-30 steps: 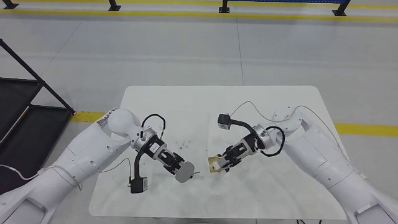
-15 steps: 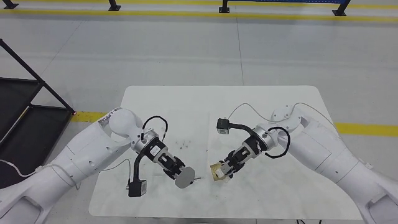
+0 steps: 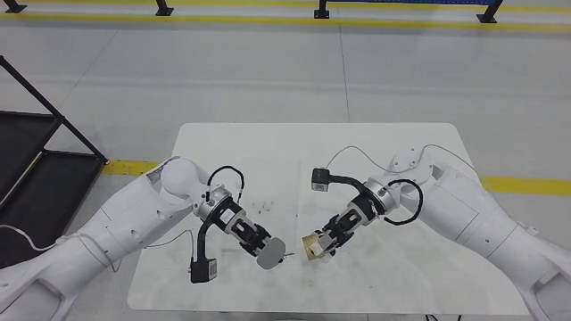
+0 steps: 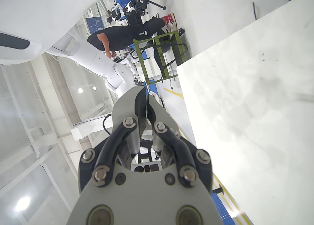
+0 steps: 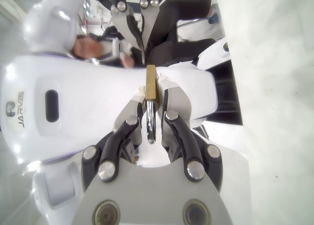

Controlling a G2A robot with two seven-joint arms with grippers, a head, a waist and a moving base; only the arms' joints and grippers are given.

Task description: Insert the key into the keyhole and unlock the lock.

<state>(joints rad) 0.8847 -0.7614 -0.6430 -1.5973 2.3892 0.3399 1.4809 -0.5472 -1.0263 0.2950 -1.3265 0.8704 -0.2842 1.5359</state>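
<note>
Right gripper [image 5: 150,86]: two pale, blocky fingers pressed onto the flat sides of the padlock [image 5: 150,81], pinching it. The padlock had a slim rectangular brass body with a dull golden face. Its shackle [image 5: 150,123], a polished chrome loop, pointed back between the black linkage bars toward the wrist. The free end of the brass body faced the other arm.

Left gripper [image 4: 145,99]: grey metal fingers with ribbed black pads, drawn nearly together on the key [image 5: 142,53]. The key was a thin, dark, flat blade sticking out past the fingertips. Its tip sat just beside the padlock's end face, slightly off to one side. I could not tell whether they touched.

In the top view, both grippers met low in the frame, about midway across: left gripper [image 3: 272,251] on the left, padlock [image 3: 312,246] on the right. Both were held above the front part of the table [image 3: 393,152], a smooth white rectangle with rounded corners.
</note>
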